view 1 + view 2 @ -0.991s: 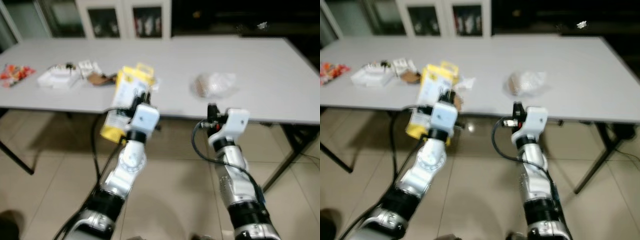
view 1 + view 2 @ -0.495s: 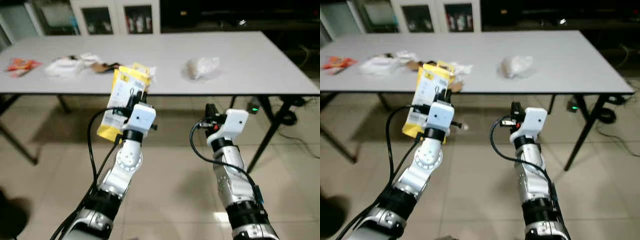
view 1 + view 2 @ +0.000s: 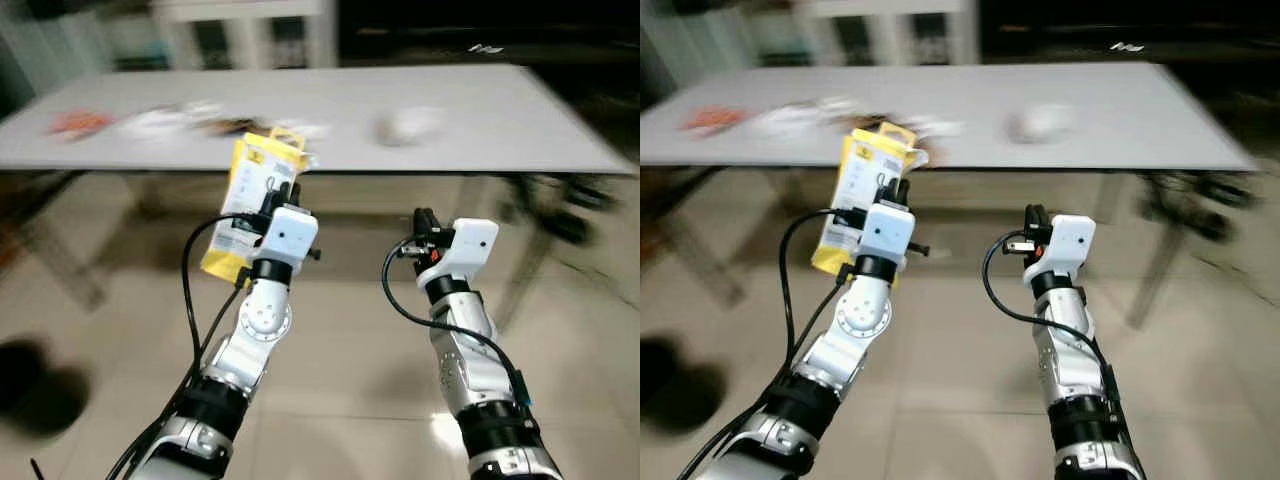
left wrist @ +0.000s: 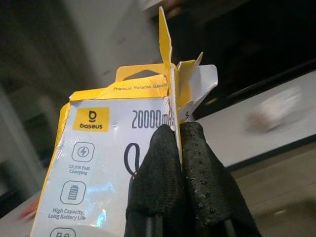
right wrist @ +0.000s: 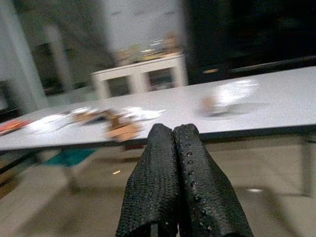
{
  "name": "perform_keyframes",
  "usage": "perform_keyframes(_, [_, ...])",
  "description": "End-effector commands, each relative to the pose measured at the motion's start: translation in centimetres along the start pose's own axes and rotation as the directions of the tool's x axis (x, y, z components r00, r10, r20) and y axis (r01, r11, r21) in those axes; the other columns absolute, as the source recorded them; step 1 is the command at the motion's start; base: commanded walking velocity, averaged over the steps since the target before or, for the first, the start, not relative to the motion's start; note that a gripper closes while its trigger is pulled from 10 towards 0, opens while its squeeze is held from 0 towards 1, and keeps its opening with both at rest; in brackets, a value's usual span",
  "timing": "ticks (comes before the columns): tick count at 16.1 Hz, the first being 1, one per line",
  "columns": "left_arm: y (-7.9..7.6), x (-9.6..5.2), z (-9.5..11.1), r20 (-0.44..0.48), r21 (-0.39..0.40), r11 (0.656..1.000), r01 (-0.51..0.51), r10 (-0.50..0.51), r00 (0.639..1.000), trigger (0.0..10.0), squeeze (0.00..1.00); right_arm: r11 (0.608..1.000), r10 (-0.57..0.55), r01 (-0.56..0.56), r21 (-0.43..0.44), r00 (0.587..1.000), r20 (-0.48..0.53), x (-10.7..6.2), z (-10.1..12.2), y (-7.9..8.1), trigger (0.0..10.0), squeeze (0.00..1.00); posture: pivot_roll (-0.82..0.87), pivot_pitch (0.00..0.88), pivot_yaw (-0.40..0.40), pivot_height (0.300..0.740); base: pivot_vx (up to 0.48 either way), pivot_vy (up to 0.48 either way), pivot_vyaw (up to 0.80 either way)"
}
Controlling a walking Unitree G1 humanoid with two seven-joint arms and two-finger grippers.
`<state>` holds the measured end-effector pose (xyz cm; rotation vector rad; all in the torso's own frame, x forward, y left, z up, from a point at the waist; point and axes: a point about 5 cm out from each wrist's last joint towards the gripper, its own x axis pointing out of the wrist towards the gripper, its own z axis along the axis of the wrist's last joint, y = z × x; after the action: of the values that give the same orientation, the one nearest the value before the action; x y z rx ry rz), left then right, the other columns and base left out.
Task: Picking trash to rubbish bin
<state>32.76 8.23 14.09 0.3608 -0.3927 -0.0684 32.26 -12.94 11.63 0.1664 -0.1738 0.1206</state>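
I am in the carrying step: my left hand [image 3: 272, 196] is clamped shut on the yellow box [image 3: 248, 205], holding it upright in the air in front of the desk [image 3: 540, 130], and I judge the next move is finding the bin. The box is torn-open yellow-and-white card packaging, its flaps splayed, while my right hand [image 5: 174, 136] is closed on nothing.

In the upper part of the frame a long grey table [image 3: 480, 130] blocks my way ahead. Bits of trash [image 3: 160, 120] crowd its left end. Bare floor [image 3: 350, 380] lies below.
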Motion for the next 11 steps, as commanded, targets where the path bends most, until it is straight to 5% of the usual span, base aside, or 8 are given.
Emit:
perform_keyframes(1, [0.54, 0.11, -0.20, -0.008, 0.012, 1.000, -0.017, 0.017, 1.000, 10.0, 0.00, 1.000, 0.021, -0.021, -0.017, 1.000, -0.005, 0.22, 0.00, 0.55, 10.0, 0.00, -0.04, 0.001, 0.071, 0.740, 0.000, 0.000, 0.80])
perform_keyframes(11, [0.42, 0.04, -0.14, -0.003, 0.004, 1.000, -0.008, 0.008, 1.000, 10.0, 0.00, 1.000, 0.018, -0.019, -0.024, 1.000, -0.018, 0.15, -0.20, 0.52, 10.0, 0.00, -0.04, 0.010, 0.070, 0.740, 0.000, 0.000, 0.80])
